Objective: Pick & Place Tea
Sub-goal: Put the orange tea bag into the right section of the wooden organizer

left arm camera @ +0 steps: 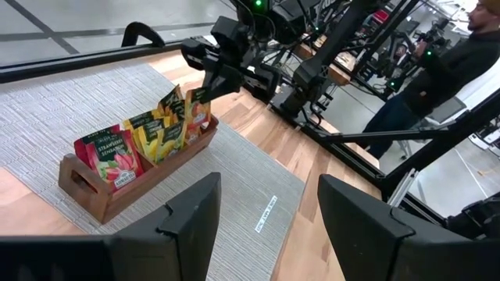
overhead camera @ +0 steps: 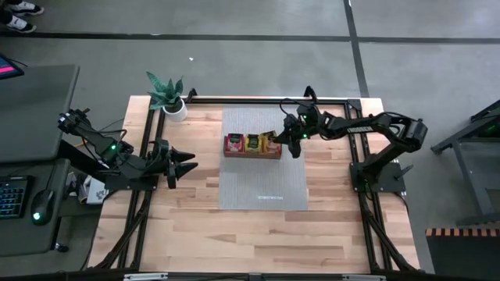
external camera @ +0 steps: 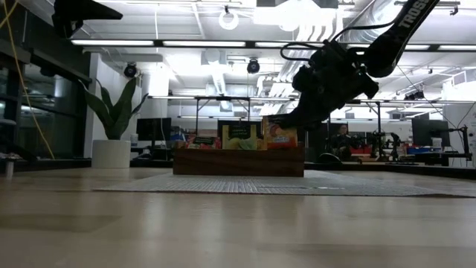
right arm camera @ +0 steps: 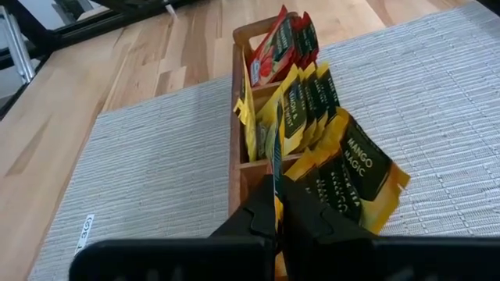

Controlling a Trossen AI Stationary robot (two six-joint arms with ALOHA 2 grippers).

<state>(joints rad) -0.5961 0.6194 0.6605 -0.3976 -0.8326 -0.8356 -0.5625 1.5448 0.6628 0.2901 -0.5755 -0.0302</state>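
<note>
A brown wooden tray stands on a grey mat, with tea packets upright in its three compartments: red, yellow-green and yellow mango ones. My right gripper hangs over the tray's right end, shut on one yellow tea packet. My left gripper waits open near the table's left side, well clear of the tray, with nothing between its fingers. My right gripper pinches the yellow packet between its two fingers; in the wrist view the packet shows edge-on, running out from between them. The fingers slant down from the table's right side. The packet's lower end is behind the tray's wall, among the mango packets.
A potted plant stands at the table's far left corner. Bare wood lies near and left of the mat. A black frame rail runs along the far edge. A person stands beyond the table.
</note>
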